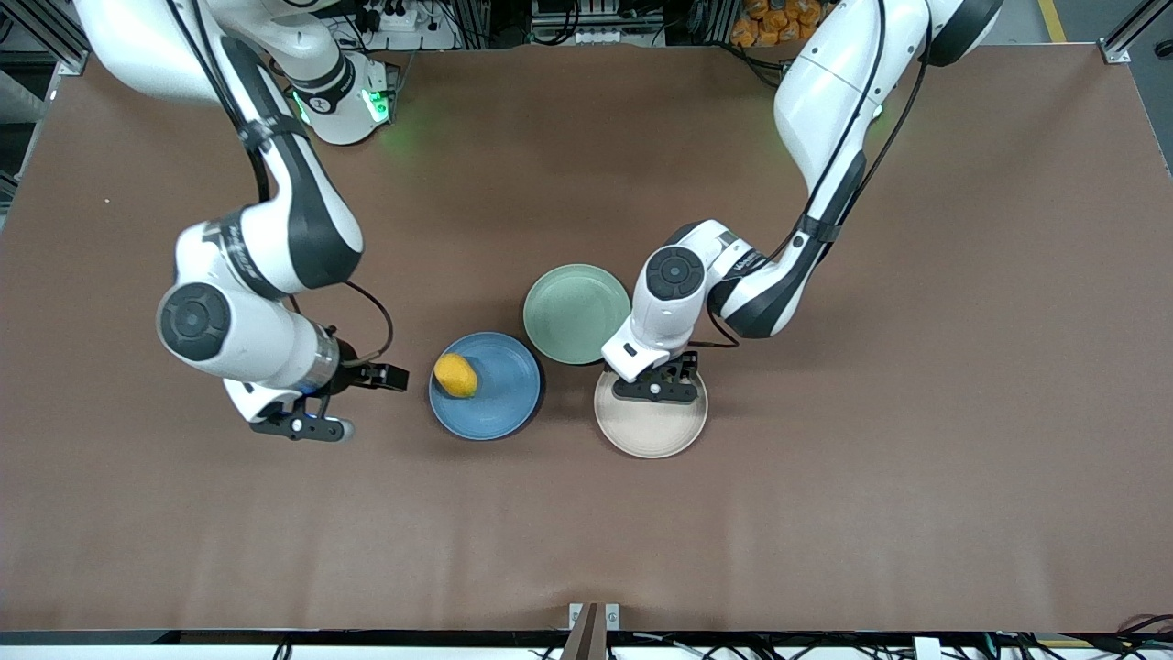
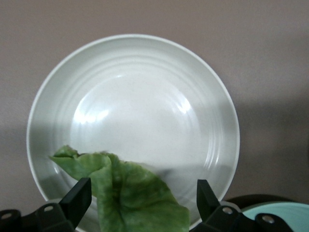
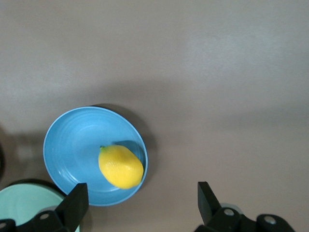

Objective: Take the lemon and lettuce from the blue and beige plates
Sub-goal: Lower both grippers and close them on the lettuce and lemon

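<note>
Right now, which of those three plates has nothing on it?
The pale green plate, farthest from the front camera. The blue plate carries the lemon; the beige plate carries the lettuce.

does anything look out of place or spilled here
Nothing stands out. The lemon sits on the blue plate, the lettuce lies on the beige plate, and the green plate sits flat and bare.

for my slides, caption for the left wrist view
Open left end effector straddling the lettuce on the beige plate.
</note>
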Controlling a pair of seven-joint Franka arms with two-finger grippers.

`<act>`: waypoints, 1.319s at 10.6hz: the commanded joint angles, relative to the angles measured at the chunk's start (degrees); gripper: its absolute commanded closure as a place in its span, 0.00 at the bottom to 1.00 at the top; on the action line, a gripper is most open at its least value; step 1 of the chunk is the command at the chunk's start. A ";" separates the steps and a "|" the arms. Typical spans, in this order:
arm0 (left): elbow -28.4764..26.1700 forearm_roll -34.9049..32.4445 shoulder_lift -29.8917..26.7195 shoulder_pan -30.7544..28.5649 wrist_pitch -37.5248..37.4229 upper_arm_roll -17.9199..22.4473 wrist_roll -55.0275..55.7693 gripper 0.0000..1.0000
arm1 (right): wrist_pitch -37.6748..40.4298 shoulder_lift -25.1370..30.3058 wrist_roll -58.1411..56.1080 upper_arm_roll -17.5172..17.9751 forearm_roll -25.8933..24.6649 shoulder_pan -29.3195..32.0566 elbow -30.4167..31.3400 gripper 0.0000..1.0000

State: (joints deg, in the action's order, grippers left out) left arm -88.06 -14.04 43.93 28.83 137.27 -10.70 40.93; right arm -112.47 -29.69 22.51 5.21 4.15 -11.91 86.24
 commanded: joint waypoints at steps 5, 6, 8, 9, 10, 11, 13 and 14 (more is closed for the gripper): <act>0.69 -2.04 1.68 0.88 0.19 1.73 4.07 0.14 | -1.88 -4.49 4.73 -0.11 0.60 -2.85 -0.72 0.00; 0.95 -1.95 2.21 0.88 0.19 1.82 4.16 0.14 | -2.40 -5.11 5.00 -0.20 0.51 -3.64 -0.29 0.00; 0.96 -1.95 2.56 0.97 0.19 1.82 5.12 0.18 | -3.80 -4.85 5.35 -0.29 -0.19 -4.00 2.44 0.00; 0.96 -1.95 2.65 1.49 0.19 1.82 5.30 0.21 | -3.98 -4.85 5.44 -0.29 -0.19 -4.09 2.18 0.00; 0.96 -1.87 2.74 1.67 0.19 1.82 6.00 0.23 | -4.33 -4.94 5.44 -0.29 -0.19 -4.35 2.27 0.00; 0.96 -1.95 2.74 1.76 0.19 1.82 6.79 0.28 | -5.90 -5.11 6.31 -0.38 -0.37 -5.22 2.62 0.00; 0.96 -1.95 2.74 1.67 0.19 1.82 6.80 0.47 | -10.04 -6.51 9.64 -0.38 -0.37 -6.46 3.50 0.00; 0.78 -2.04 2.74 1.67 0.10 1.91 6.80 0.57 | -10.40 -7.30 10.36 -0.38 -0.37 -7.24 3.50 0.00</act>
State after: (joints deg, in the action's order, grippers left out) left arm -88.04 -14.19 46.19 29.97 137.27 -9.35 45.40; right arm -121.22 -35.61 30.35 5.19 4.15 -17.84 89.52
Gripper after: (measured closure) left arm 0.379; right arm 0.000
